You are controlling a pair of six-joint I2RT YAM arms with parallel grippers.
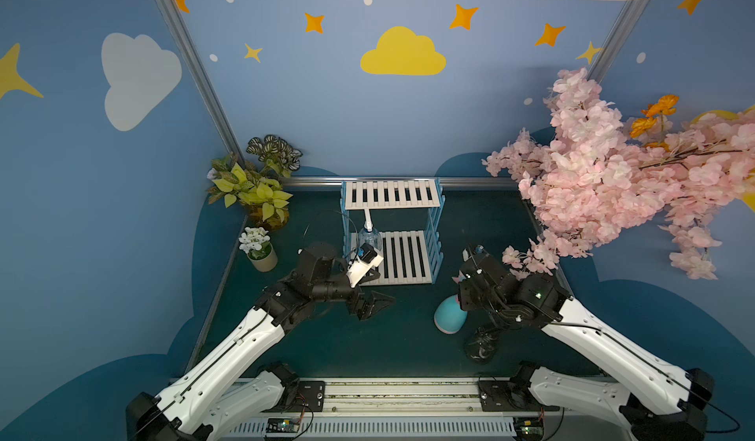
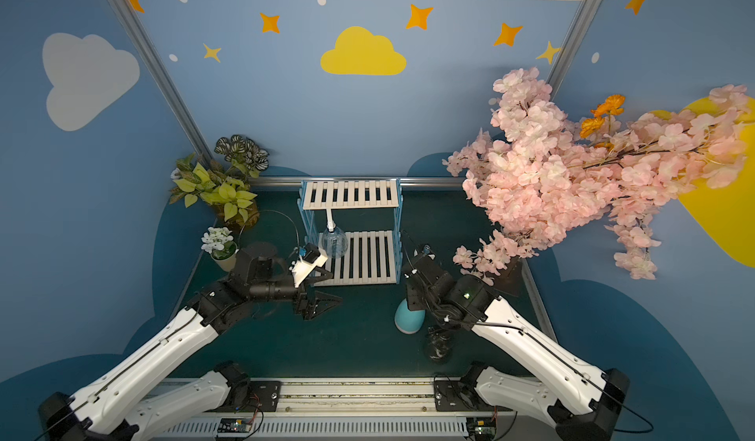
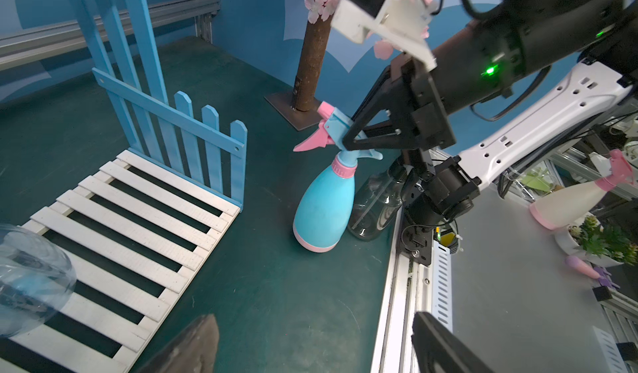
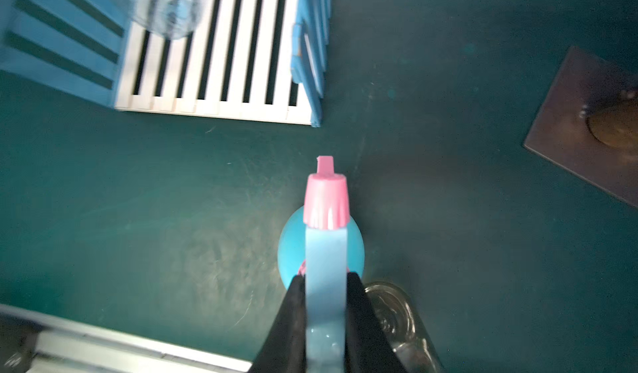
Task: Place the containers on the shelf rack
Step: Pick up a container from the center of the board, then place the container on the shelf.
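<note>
The shelf rack [image 1: 392, 194] [image 2: 351, 194] stands at the back middle, with white slats and light-blue fence sides. A clear container [image 1: 369, 239] [image 2: 334, 242] [image 4: 165, 8] stands at the left end of its lower shelf [image 3: 138, 216]. A teal container [image 1: 449, 316] [image 2: 409, 316] [image 3: 324, 209] leans slightly, its base low at the mat. My right gripper [image 4: 326, 276] [image 3: 348, 138] is shut on its teal sprayer head. Touching the teal container on its near side stands a dark smoky container [image 1: 482, 347] [image 3: 376, 205] [image 4: 397, 316]. My left gripper [image 1: 378, 302] [image 2: 327, 302] [image 3: 316, 347] hangs open and empty before the rack.
A beige pot of white flowers [image 1: 259, 251] and leafy plants [image 1: 257, 190] stand at the back left. A pink blossom tree [image 1: 592, 173] overhangs the right side, its trunk plate [image 4: 587, 126] right of the rack. A metal rail [image 1: 388, 390] runs along the front edge.
</note>
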